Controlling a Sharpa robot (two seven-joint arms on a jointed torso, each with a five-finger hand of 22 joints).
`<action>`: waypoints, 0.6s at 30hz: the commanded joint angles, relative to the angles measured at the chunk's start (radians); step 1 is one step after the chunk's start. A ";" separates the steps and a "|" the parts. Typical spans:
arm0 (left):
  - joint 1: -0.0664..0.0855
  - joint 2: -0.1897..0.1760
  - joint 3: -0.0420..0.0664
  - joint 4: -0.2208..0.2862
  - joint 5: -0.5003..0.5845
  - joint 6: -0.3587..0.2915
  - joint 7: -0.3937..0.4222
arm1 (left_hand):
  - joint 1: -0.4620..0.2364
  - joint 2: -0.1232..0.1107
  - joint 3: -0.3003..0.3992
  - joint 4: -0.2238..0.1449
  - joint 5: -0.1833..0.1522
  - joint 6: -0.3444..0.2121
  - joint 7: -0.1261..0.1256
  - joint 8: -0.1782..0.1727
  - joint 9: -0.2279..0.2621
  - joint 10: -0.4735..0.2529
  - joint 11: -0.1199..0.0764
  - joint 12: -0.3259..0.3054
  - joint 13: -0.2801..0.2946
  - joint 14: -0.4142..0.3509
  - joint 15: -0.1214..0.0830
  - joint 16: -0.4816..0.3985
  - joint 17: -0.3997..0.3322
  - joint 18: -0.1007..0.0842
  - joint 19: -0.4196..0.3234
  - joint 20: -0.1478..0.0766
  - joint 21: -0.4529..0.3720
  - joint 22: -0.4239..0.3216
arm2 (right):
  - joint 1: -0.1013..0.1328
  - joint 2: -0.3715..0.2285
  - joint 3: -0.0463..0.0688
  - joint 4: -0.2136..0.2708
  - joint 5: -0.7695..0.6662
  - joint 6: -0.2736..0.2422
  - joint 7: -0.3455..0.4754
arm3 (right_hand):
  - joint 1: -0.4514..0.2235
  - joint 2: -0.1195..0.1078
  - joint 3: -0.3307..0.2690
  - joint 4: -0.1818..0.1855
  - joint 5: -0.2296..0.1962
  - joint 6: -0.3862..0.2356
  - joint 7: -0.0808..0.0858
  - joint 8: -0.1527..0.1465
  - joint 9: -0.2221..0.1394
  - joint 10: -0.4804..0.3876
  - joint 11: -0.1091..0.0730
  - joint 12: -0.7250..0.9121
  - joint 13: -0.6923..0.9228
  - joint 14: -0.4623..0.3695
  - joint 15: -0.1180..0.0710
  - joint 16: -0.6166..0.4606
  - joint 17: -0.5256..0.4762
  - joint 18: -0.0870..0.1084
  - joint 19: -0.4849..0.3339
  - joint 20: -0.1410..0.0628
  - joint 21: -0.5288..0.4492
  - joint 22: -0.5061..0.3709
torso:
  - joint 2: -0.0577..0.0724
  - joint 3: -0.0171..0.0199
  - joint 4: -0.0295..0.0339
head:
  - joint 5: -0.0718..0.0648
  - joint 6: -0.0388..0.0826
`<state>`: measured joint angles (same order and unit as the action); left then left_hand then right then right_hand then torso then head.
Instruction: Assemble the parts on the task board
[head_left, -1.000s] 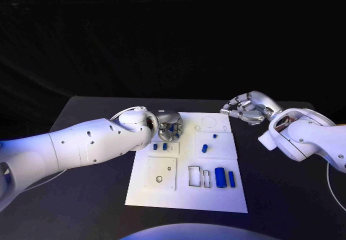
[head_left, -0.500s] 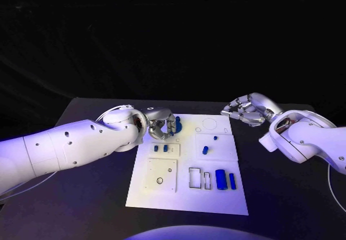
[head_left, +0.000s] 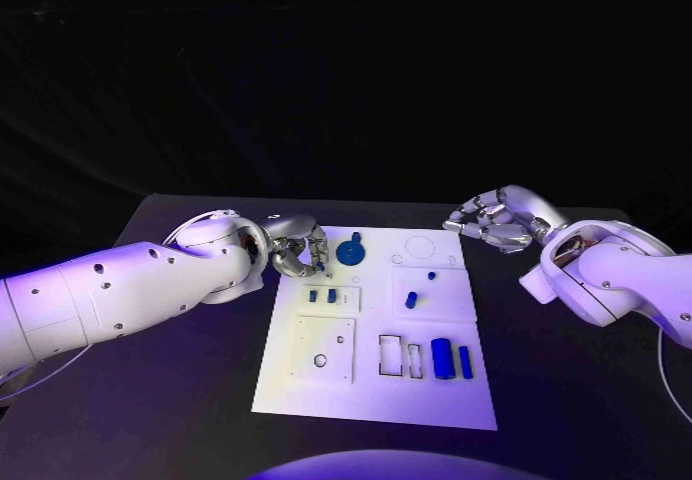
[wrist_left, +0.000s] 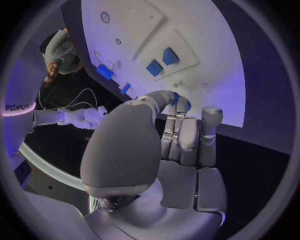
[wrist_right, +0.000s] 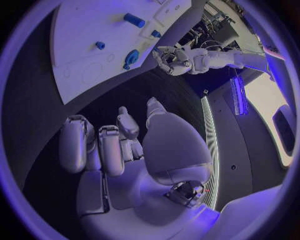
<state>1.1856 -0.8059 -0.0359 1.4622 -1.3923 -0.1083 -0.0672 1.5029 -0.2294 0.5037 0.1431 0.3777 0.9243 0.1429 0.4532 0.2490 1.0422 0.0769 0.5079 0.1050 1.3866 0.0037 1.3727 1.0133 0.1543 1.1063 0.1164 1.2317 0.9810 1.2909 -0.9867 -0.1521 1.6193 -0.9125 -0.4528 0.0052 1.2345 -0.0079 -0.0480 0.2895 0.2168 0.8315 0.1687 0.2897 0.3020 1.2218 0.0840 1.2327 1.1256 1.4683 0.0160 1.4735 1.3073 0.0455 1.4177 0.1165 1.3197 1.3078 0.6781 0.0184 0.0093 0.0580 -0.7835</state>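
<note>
Black table (head_left: 173, 400); I see left hand (head_left: 296, 250) curled at task board (head_left: 378, 400) ten o'clock, unclear whether it grips a part; blue disc (head_left: 351, 251) half-hidden; right hand (head_left: 495, 222) loosely open, empty.

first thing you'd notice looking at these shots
The white task board in the middle of the black table, dotted with small blue parts. At its far left corner the left hand sits right by a round blue part; whether it grips a part is unclear. The right hand hangs off the board's far right corner, fingers curled, holding nothing.
</note>
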 joint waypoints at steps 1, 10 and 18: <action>-0.002 -0.001 0.001 0.003 0.027 0.015 -0.004 | -0.011 -0.001 -0.002 -0.003 -0.004 0.011 0.000 -0.006 -0.001 0.010 -0.001 -0.008 -0.002 0.006 0.003 0.004 -0.001 -0.016 0.004 -0.002 0.004 0.000 | -0.001 0.000 0.000 0.000 -0.005 0.003 0.006 | 0.004 0.006 -0.004 0.001 0.006 -0.008 -0.001 0.004 -0.001 -0.006 0.001 -0.002 0.000 0.049 -0.006 -0.005 0.031 0.020 -0.005 0.000 -0.003 0.093 | 0.001 0.0002 -0.0010 | 0.003 0.000; -0.010 0.013 -0.001 -0.017 0.035 0.014 -0.001 | -0.019 -0.005 -0.004 0.000 -0.004 0.012 -0.001 -0.010 -0.001 0.012 -0.001 -0.015 -0.003 0.006 0.003 0.004 -0.002 -0.016 0.003 -0.002 0.003 0.000 | -0.002 0.000 0.000 0.000 -0.005 0.003 0.005 | 0.008 0.008 -0.008 0.002 0.006 -0.008 -0.001 0.005 -0.002 -0.007 0.001 -0.003 -0.001 0.049 -0.006 -0.006 0.031 0.020 -0.004 -0.001 -0.004 0.094 | 0.002 0.0012 -0.0029 | 0.005 -0.001; -0.014 0.037 -0.004 -0.044 0.035 0.015 0.000 | -0.020 -0.004 -0.004 0.000 -0.004 0.013 -0.001 -0.011 -0.001 0.014 -0.001 -0.016 -0.003 0.007 0.003 0.005 0.000 -0.017 0.004 -0.002 0.004 0.002 | -0.002 0.000 0.000 0.001 -0.005 0.003 0.005 | 0.008 0.008 -0.008 0.002 0.006 -0.008 -0.001 0.005 -0.002 -0.007 0.001 -0.003 -0.001 0.049 -0.006 -0.006 0.031 0.020 -0.004 -0.001 -0.004 0.094 | 0.002 0.0014 -0.0029 | 0.004 -0.003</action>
<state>1.1723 -0.7727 -0.0397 1.4197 -1.3664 -0.1044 -0.0695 1.4895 -0.2347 0.5037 0.1432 0.3777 0.9314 0.1428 0.4486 0.2488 1.0495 0.0768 0.4962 0.1031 1.3866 0.0037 1.3727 1.0128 0.1544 1.1062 0.1163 1.2316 0.9815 1.2897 -0.9865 -0.1521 1.6194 -0.9125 -0.4528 0.0049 1.2398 -0.0026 -0.0509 0.2924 0.2168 0.8315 0.1687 0.2897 0.3011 1.2218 0.0840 1.2327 1.1257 1.4683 0.0160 1.4735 1.3073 0.0455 1.4177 0.1165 1.3197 1.3076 0.6801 0.0198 0.0058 0.0629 -0.7857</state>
